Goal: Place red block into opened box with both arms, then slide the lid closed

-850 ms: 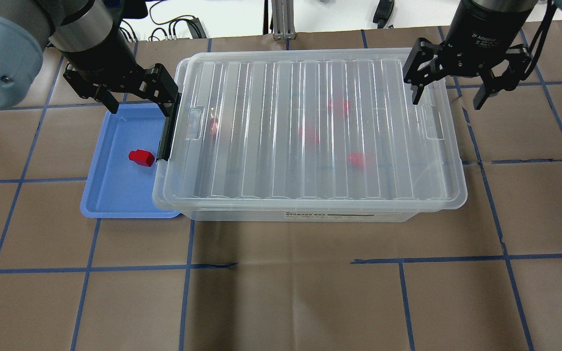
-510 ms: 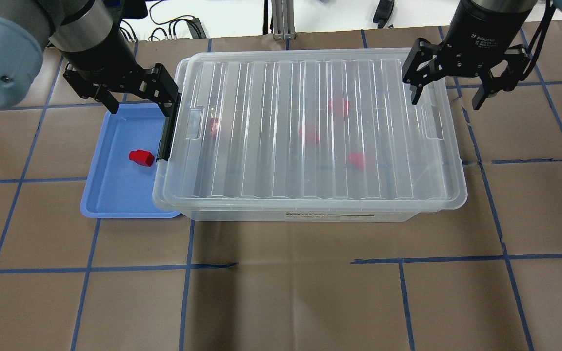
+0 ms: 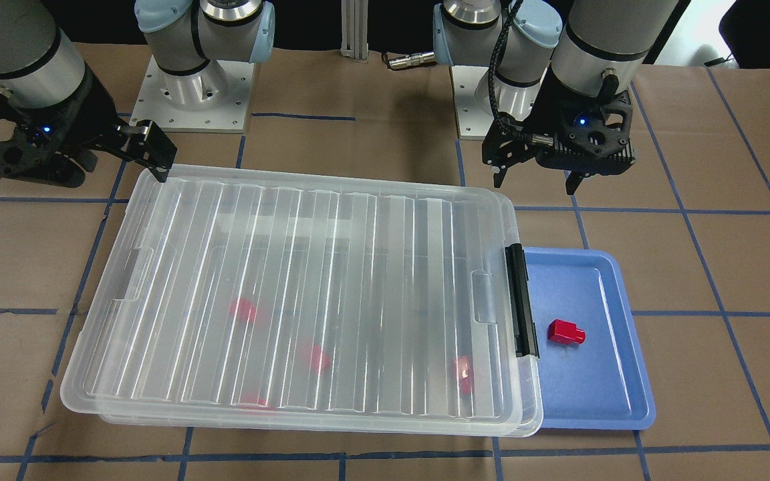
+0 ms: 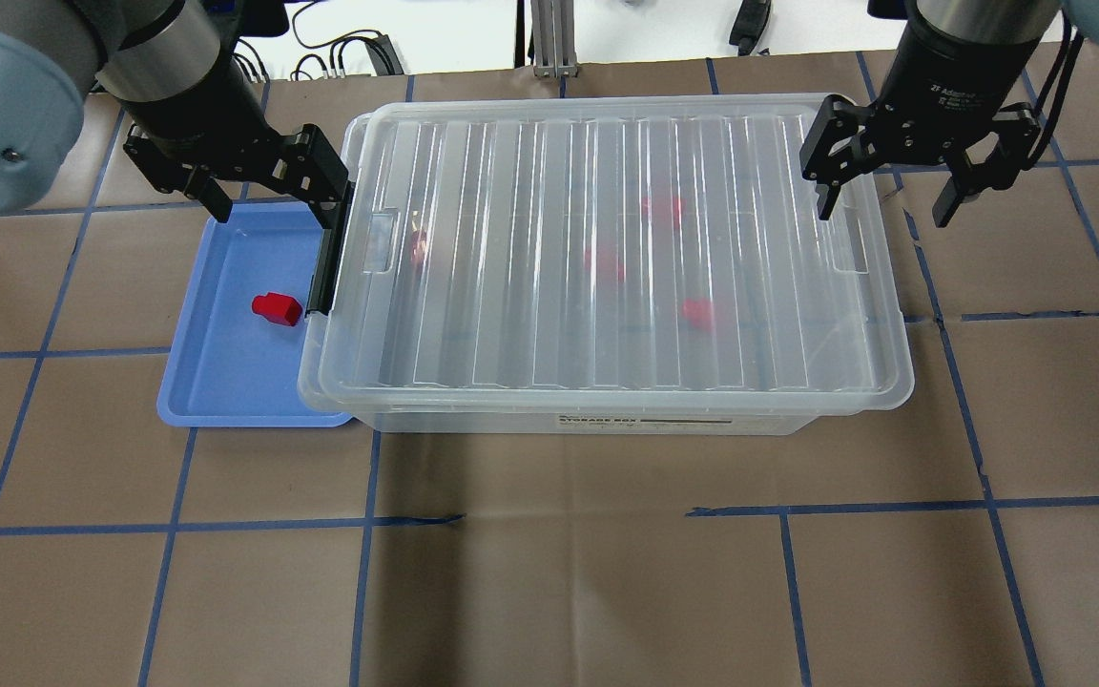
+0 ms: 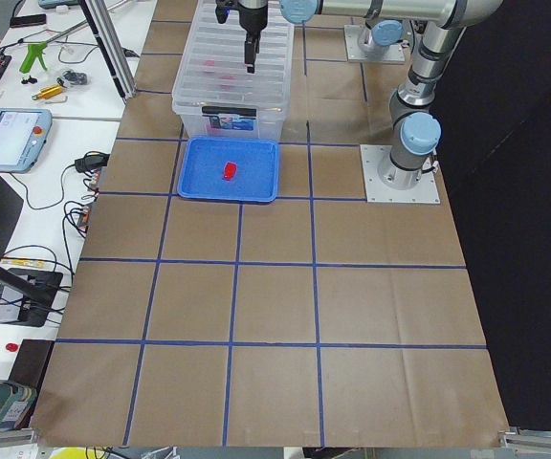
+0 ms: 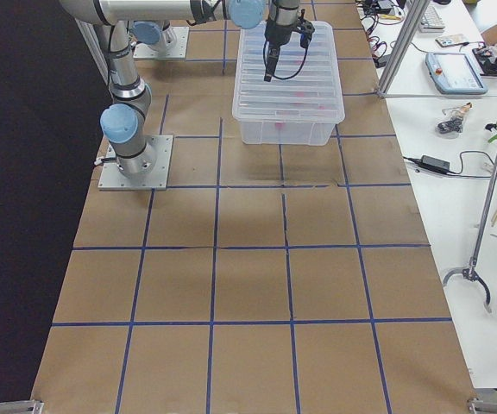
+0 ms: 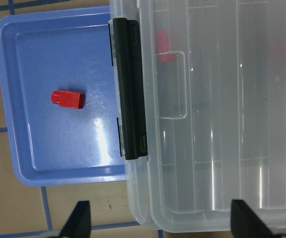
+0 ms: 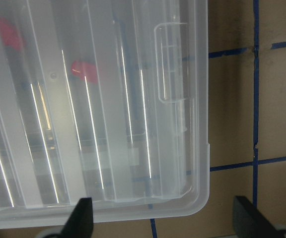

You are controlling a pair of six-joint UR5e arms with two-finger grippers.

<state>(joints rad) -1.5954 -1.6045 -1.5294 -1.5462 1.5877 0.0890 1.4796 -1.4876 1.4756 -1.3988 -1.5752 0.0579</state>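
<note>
In the blue tray [image 4: 225,386], the red block [image 4: 277,308] lies near the wide-open, empty left tool [image 4: 275,212]; right tool [image 4: 883,212] likewise.

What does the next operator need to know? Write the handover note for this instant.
Left gripper: open, empty, over the far corner at the box's black latch, by the blue tray.
Right gripper: open, empty, straddling the lid's other short edge.
Four red blocks show blurred through the lid; one red block lies in the tray.
Done: lid covers the box.
Left: check seating; tray block not boxed.
</note>
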